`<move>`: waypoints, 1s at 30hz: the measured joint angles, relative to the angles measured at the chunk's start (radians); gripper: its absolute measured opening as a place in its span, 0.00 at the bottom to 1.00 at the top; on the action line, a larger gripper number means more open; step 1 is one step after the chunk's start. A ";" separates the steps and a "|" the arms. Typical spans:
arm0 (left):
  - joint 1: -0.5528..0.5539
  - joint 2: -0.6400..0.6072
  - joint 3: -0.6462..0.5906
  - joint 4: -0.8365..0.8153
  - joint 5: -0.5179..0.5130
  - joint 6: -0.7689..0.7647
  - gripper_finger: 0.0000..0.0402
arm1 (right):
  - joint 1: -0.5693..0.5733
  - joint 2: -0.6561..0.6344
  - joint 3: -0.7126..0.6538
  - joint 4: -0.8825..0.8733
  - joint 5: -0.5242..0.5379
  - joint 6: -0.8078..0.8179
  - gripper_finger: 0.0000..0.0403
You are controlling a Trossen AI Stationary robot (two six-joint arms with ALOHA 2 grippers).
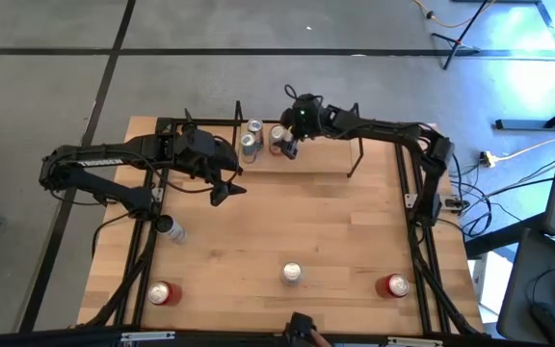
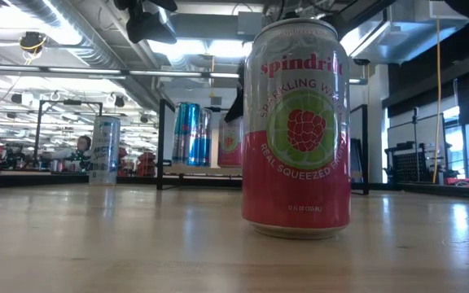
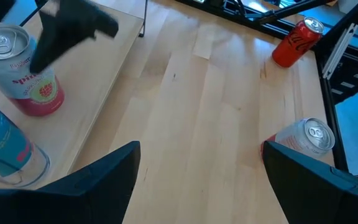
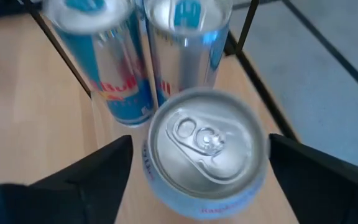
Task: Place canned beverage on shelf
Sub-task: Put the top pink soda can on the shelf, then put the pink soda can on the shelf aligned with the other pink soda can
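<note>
The shelf [image 1: 316,162] is a light-wood board with black wire end frames at the table's far side. Two slim blue-and-silver cans [image 1: 251,137] and a pink Spindrift can [image 1: 277,137] stand upright on its left part. My right gripper [image 1: 290,146] is open over the pink can [image 4: 204,149], with one finger on either side of its top and a thin gap showing at each side. The can stands on the board by its base [image 3: 39,106]. My left gripper [image 1: 227,185] is open and empty over the table, just in front of the shelf's left part.
More cans stand on the table: a silver one [image 1: 171,229] at the left, red ones at the near left [image 1: 162,292] and near right [image 1: 393,285], and a pink Spindrift can [image 1: 292,273] at the near centre. Bare wood lies in front of the shelf. The shelf's right half [image 1: 330,159] is bare.
</note>
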 joint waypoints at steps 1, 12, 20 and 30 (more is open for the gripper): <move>0.000 0.000 0.000 0.000 0.000 0.000 0.81 | 0.000 -0.016 0.000 -0.005 0.000 -0.001 0.86; -0.008 0.000 0.000 0.012 -0.002 -0.001 0.81 | 0.018 -0.236 0.000 -0.172 0.002 0.004 0.80; -0.122 0.001 0.000 0.026 -0.108 -0.033 0.81 | 0.168 -0.374 0.000 -0.301 0.002 -0.006 0.80; -0.298 0.065 0.000 0.033 -0.198 -0.163 0.81 | 0.441 -0.414 -0.005 -0.407 0.023 0.065 0.80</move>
